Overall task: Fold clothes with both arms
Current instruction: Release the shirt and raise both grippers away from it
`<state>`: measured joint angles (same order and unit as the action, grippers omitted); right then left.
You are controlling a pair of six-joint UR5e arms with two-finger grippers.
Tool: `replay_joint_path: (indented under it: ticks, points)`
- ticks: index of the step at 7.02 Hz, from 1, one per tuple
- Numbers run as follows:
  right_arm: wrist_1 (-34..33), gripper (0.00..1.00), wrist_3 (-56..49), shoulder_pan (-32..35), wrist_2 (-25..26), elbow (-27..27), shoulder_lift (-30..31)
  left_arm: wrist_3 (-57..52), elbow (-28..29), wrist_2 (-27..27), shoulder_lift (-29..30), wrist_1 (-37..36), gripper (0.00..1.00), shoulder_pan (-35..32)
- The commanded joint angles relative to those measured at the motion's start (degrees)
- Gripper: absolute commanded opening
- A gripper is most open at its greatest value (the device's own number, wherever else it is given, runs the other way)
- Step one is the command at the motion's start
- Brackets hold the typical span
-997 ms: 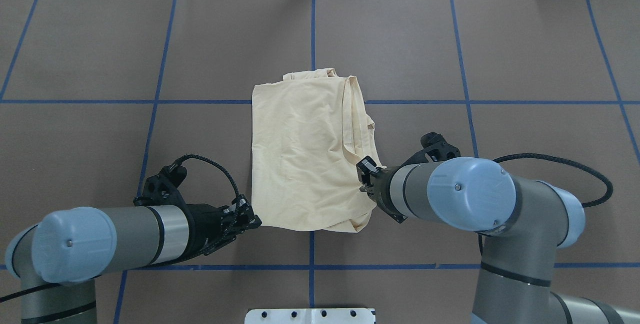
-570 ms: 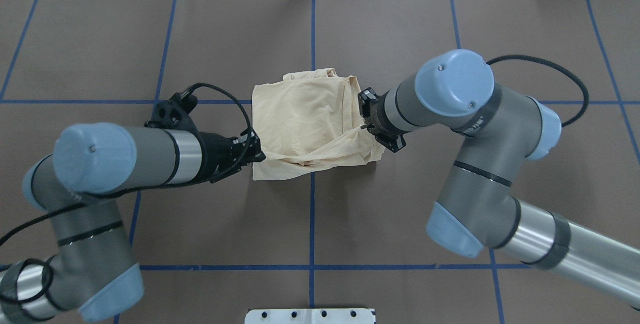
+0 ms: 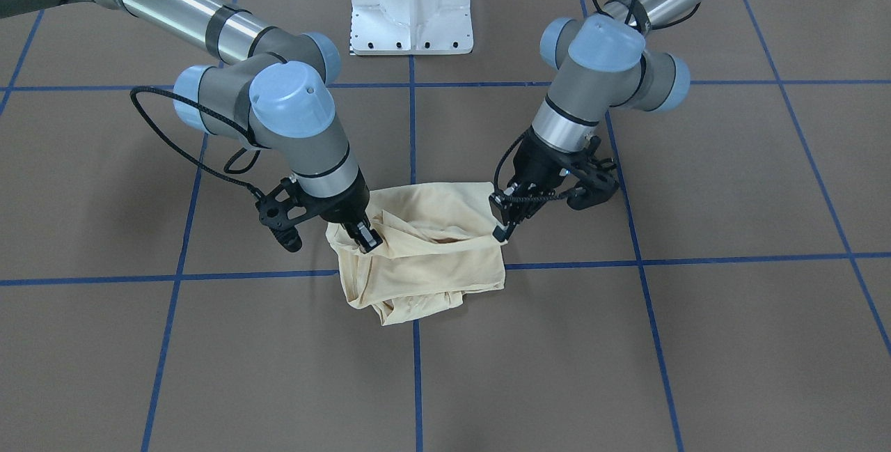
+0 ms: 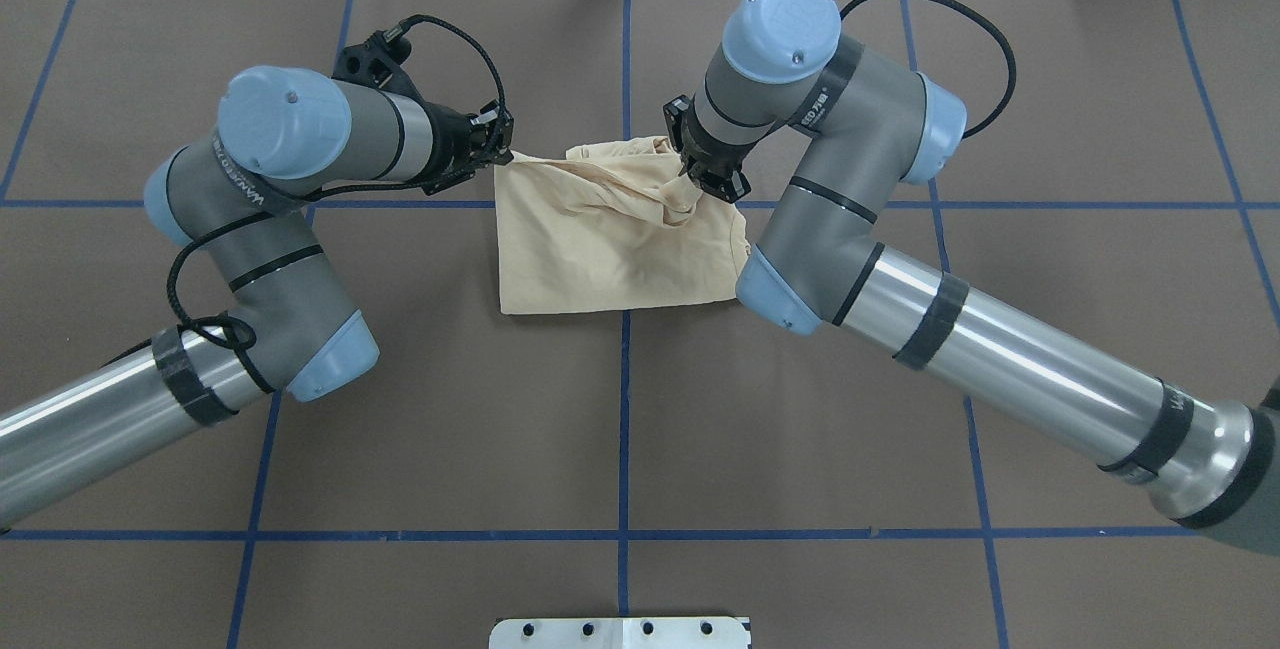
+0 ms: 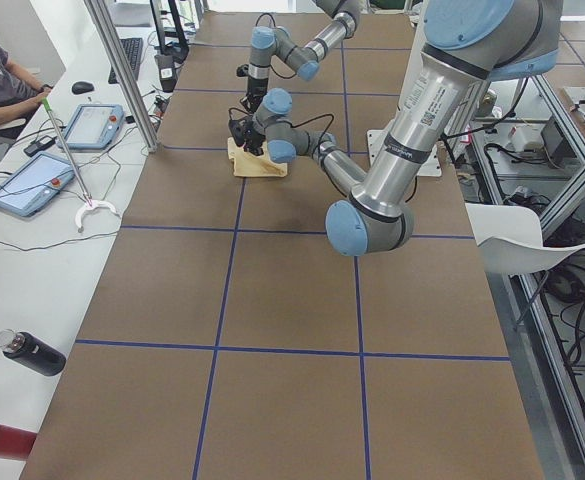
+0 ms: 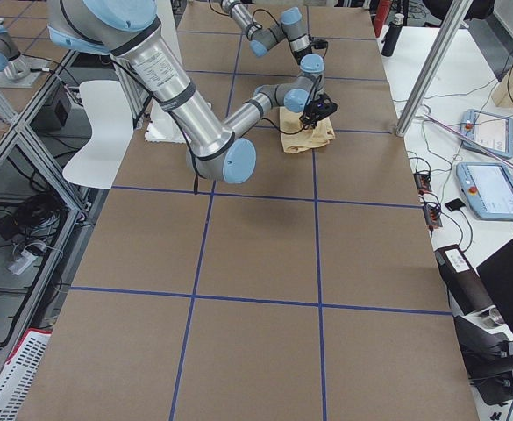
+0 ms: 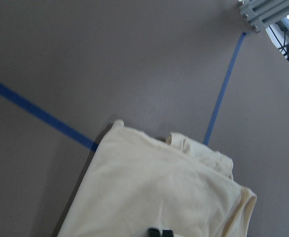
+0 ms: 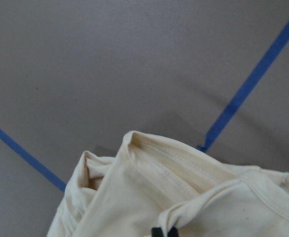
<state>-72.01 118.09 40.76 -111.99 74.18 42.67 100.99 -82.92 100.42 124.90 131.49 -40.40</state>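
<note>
Pinched by the left gripper (image 4: 503, 156) and right gripper (image 4: 690, 186), the hem of the shirt (image 4: 610, 249) has been carried away from the base (image 4: 620, 632), seemingly halving it

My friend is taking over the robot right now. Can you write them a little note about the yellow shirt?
Left gripper: shut on the far left corner of the shirt.
Right gripper: shut on a bunched bit at the shirt's far right.
Shirt: in the middle of the table, doubled over, near fold lying flat.
Done: near half brought over the far half.
Left: probably lower the held edge, let go, then tidy the bunched side.
</note>
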Motion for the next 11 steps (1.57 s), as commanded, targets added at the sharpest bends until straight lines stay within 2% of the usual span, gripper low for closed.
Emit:
replay_joint_path:
  ticks: [1,2,3,4,6,7,9,11]
  points:
    - [9.29,0.48,-7.67,3.78,-1.82,-17.23,-6.52,-0.97,12.31,-0.05,4.02,7.53,0.21,-3.26]
    - [9.69,0.99,-14.58,6.76,-2.53,-23.93,-10.99,-5.15,15.57,-0.22,5.08,8.85,0.56,-4.32]
    - [9.60,1.00,-17.78,9.31,-6.97,-24.35,-11.03,-5.36,15.60,-0.14,5.09,8.95,0.57,-4.68]
    - [9.60,1.00,-18.94,10.47,-8.58,-24.35,-11.20,-5.54,15.51,-0.05,5.09,9.04,0.58,-4.68]
    - [9.60,1.00,-19.22,10.39,-8.51,-23.65,-10.94,-8.07,13.85,1.34,4.56,9.04,0.56,-6.17]
    - [9.43,1.00,-21.31,10.74,-8.42,-21.65,-9.81,-14.27,11.49,5.10,2.64,8.69,0.56,-7.74]
    - [8.29,1.00,-29.97,14.68,-10.78,-13.93,-2.81,-28.31,3.59,12.23,-5.17,8.08,0.56,-13.00]
    - [0.24,1.00,-51.88,21.69,-16.57,-2.87,8.51,-44.30,-0.64,18.12,-13.16,8.08,0.55,-19.42]
